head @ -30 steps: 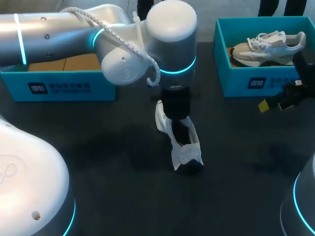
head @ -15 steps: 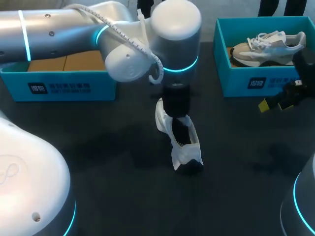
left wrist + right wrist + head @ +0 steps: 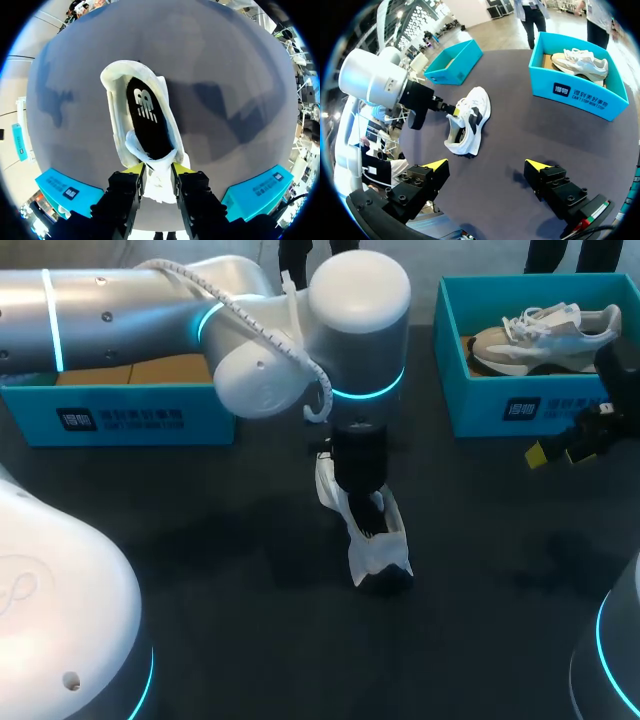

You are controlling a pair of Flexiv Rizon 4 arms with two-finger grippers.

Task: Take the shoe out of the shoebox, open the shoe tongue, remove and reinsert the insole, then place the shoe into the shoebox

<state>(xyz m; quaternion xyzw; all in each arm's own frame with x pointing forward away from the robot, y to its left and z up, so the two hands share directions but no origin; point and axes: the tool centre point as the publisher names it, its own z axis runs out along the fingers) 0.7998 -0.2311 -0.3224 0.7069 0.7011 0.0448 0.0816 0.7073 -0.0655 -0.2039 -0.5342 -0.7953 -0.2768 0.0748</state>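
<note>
The left arm (image 3: 200, 320) reaches in over the table's middle, wrist pointing straight down, and the left gripper (image 3: 158, 172) is clamped on the white tongue (image 3: 159, 175) of the shoe (image 3: 142, 115). The right gripper (image 3: 486, 165) hangs with fingers wide apart near the right shoebox (image 3: 520, 405), which holds a second shoe (image 3: 545, 335); the left shoebox (image 3: 120, 415) sits behind the left arm. The shoe lies between the boxes, its long axis diagonal, its black insole (image 3: 147, 120) stretching ahead of the fingers.

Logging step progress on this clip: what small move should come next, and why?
Probably the left gripper should keep drawing the tongue of the white shoe open, then let go. The left gripper seems shut on the shoe tongue, which is drawn back so that the insole lies exposed inside.
</note>
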